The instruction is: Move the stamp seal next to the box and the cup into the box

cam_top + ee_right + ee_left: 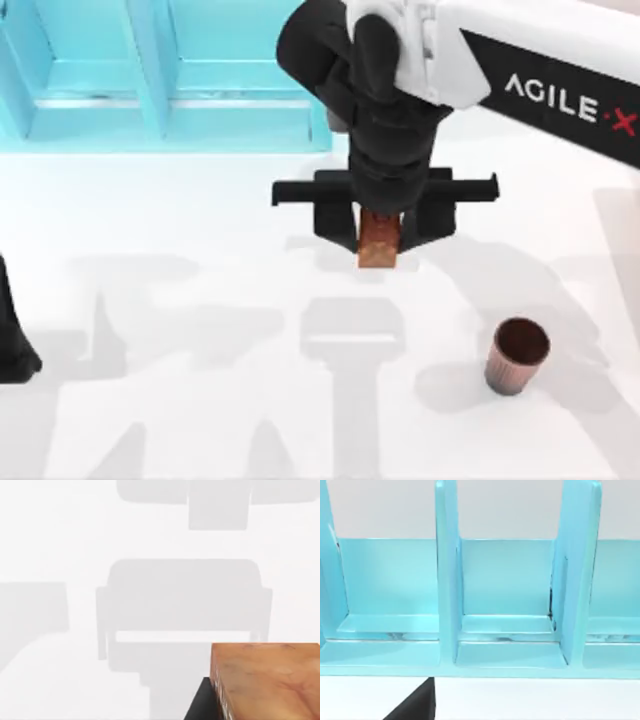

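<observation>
My right gripper is shut on the stamp seal, a glossy orange-brown block, and holds it above the table's middle, just right of the box's near corner. The right wrist view has the stamp seal close up, with the gripper's shadow on the white table beneath. The ribbed coppery cup stands upright on the table at the front right, apart from the gripper. The light-blue box with divider walls sits at the back left; the left wrist view looks into its compartments.
My left arm is parked at the table's left edge. A dark part of it sits low in the left wrist view. White tabletop lies between the box and the cup.
</observation>
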